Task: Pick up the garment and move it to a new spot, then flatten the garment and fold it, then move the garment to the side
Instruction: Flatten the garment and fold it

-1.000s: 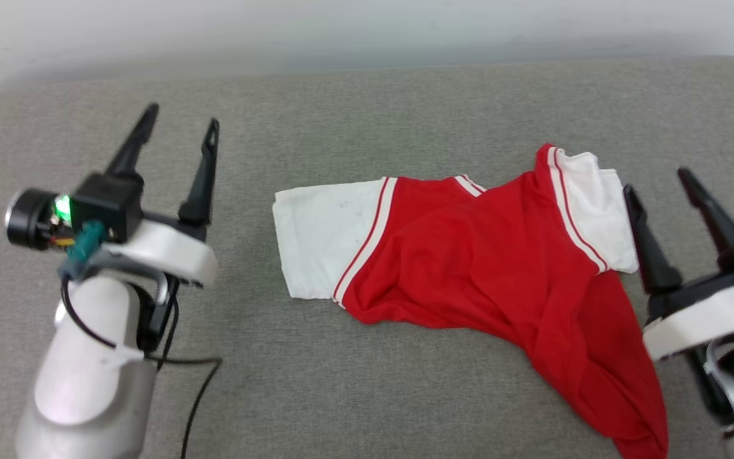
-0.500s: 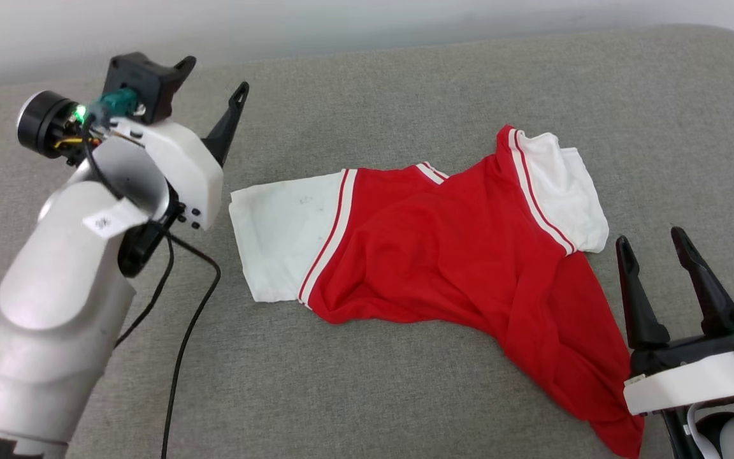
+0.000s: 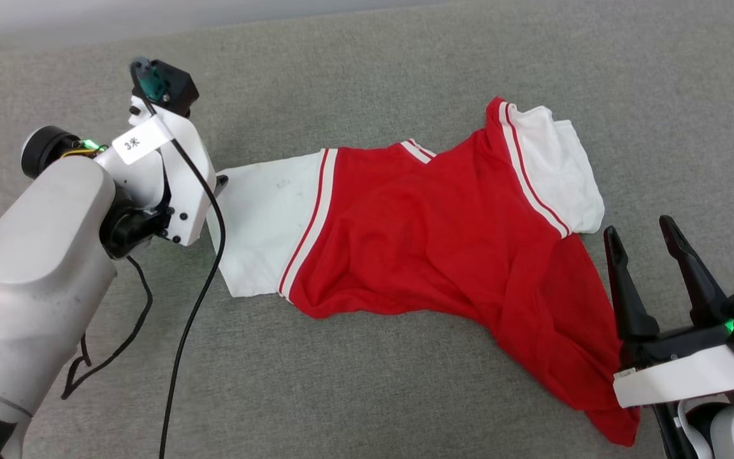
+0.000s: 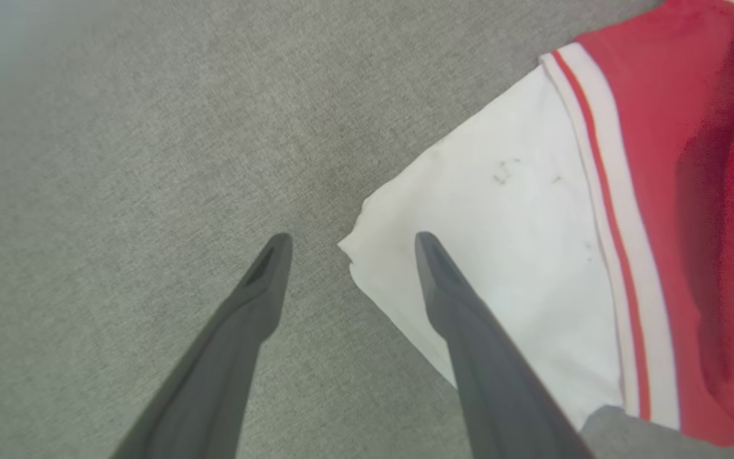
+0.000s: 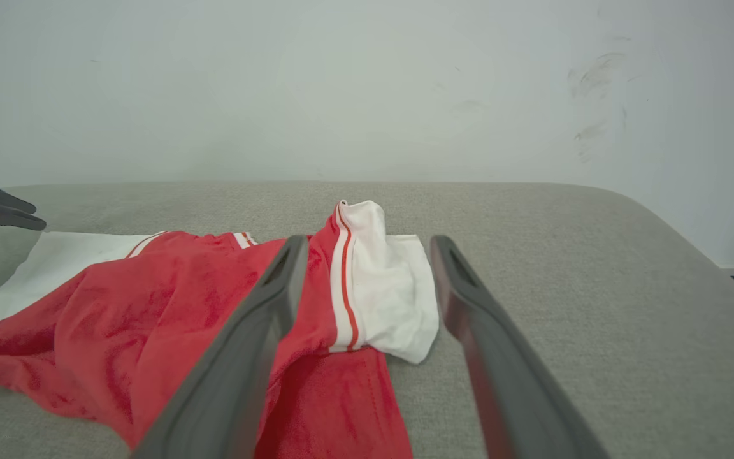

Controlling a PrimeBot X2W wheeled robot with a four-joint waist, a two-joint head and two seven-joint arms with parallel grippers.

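the red soft jersey t-shirt with white sleeves [image 3: 443, 236] lies rumpled across the grey fabric surface [image 3: 367, 382]. left gripper [image 4: 348, 245] fingers spread wide over its left sleeve corner; right gripper [image 3: 638, 228] fingers wide, empty, beside its near-right hem.

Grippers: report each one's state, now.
Left gripper: open, holding nothing, at the garment's white sleeve corner.
Right gripper: open, holding nothing.

One garment [image 3: 443, 223], two end effectors [image 4: 348, 245] [image 3: 638, 226] (one per arm)
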